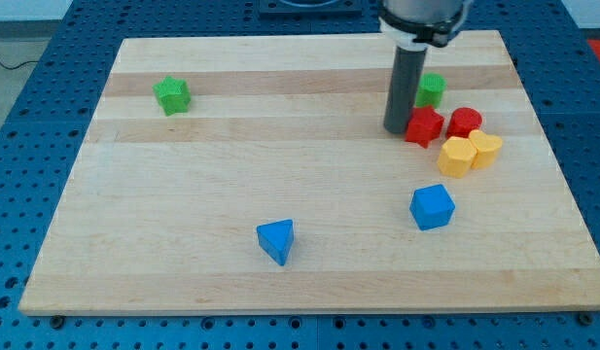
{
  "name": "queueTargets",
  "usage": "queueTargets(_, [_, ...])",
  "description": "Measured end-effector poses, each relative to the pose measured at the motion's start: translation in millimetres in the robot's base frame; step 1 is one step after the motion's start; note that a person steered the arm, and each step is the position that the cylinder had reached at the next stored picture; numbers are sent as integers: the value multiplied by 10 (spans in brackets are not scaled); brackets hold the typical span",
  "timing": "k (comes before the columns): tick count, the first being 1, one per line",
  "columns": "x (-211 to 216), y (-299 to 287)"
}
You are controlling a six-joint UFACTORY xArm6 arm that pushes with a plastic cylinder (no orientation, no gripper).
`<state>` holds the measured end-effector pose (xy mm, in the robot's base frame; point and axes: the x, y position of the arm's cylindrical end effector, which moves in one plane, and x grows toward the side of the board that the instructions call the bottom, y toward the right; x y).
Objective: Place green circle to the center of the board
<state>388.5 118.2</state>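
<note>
My tip (396, 129) sits down on the board (280, 165) in the upper right, just left of the red star block (425, 126) & just below-left of the green circle (431, 88), which the rod partly hides; can't tell if the tip touches either one. No jaws on this rig, just a plain rod, so nothing to open or clamp; it holds nothing, only pushes. The green circle lies near the view's top right, close to the board's far edge, w/ the red star just below it & a red round block (465, 122) to the lower right. Two yellow blocks (471, 152) sit touching each other below the reds. Elsewhere: blue cube (433, 206) lower right, blue triangle (276, 240) bottom centre, green star block (171, 95) top left, well apart from the rest. Handling, as a guess: the circle looks small, light, rigid, prob. slides easily on smooth wood, no fragility worry. Round side means an off-centre push will likely make it roll off the tip or veer sideways. No grasp possible, so the contact pt should be its far right/top side, pushing thru its middle toward the view's lower left. I'd need to go round it first; the red star close by could get dragged along.
</note>
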Motion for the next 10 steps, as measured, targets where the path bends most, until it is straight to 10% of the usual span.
queueTargets(5, [-42, 241])
queueTargets(7, [-1068, -755])
queueTargets(10, [-1265, 1514])
